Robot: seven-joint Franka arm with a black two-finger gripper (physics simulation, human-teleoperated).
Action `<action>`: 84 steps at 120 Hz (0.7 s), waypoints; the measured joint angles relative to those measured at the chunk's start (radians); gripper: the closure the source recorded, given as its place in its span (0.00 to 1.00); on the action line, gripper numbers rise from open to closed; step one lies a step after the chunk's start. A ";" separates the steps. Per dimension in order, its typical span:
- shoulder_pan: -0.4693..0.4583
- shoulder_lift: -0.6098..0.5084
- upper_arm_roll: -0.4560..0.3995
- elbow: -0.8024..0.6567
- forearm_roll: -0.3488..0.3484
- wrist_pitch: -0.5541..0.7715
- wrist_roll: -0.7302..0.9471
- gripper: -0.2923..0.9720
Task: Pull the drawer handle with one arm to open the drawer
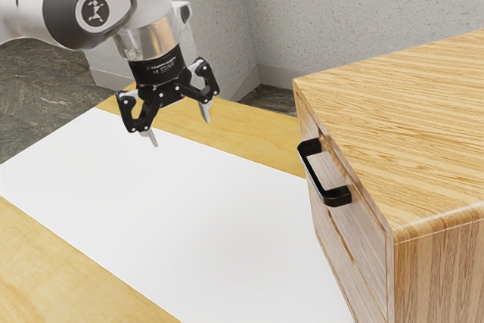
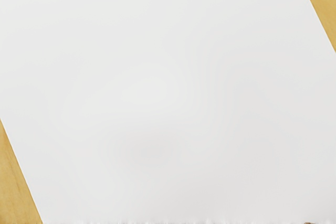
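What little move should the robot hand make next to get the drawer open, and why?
Probably glide toward the exterior view's right, to the black handle. The gripper hangs open above the white mat, well apart from that handle, and the drawer looks shut.

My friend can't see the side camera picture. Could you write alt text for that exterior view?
A robot arm's black end effector, fingers spread and empty, hangs above a white sheet on a wooden table. At the exterior view's right stands a wooden drawer cabinet with a black handle, apart from the end effector.
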 joint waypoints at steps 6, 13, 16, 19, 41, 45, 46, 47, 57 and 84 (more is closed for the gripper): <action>0.000 -0.002 0.001 -0.001 -0.006 0.000 -0.006 0.23; 0.004 -0.002 0.001 -0.001 -0.011 0.000 -0.012 0.23; 0.006 -0.002 0.001 -0.001 -0.012 0.000 -0.014 0.23; 0.006 -0.003 0.002 0.000 -0.014 0.000 -0.016 0.23; 0.022 -0.005 -0.012 0.236 -0.018 -0.027 -0.034 0.23; 0.022 -0.003 -0.012 0.246 -0.018 -0.025 -0.036 0.23; 0.022 -0.002 -0.013 0.247 -0.019 -0.023 -0.037 0.23; 0.021 -0.002 -0.013 0.247 -0.019 -0.022 -0.038 0.23; 0.014 0.000 -0.012 0.211 -0.074 0.024 -0.043 0.23; 0.009 0.021 -0.010 0.094 -0.293 0.229 -0.035 0.23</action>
